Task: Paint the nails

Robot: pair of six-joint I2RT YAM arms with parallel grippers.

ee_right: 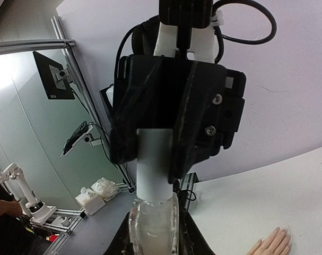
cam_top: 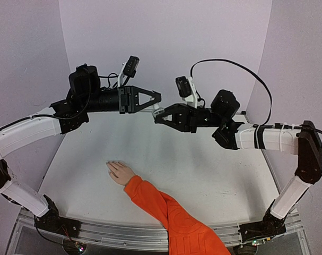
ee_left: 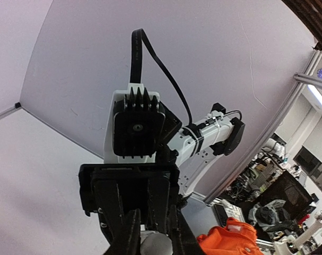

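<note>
A pale hand (cam_top: 120, 172) on a bright orange sleeve (cam_top: 166, 210) lies palm down on the white table, fingers pointing to the far left. Its nails (cam_top: 110, 164) are barely visible. The hand also shows in the right wrist view (ee_right: 272, 245). Both grippers meet in the air above the far middle of the table, well away from the hand. My right gripper (ee_right: 153, 241) is shut on a small clear bottle (ee_right: 150, 226). My left gripper (ee_left: 154, 240) is shut on the bottle's white cap (ee_left: 153, 245), which also shows in the right wrist view (ee_right: 153, 164). From above, my left gripper (cam_top: 158, 98) and my right gripper (cam_top: 156, 118) nearly touch.
The white table (cam_top: 214, 164) has purple walls behind and at both sides. A black cable (cam_top: 229, 62) loops above the right arm. The orange sleeve crosses the table's near edge at the middle.
</note>
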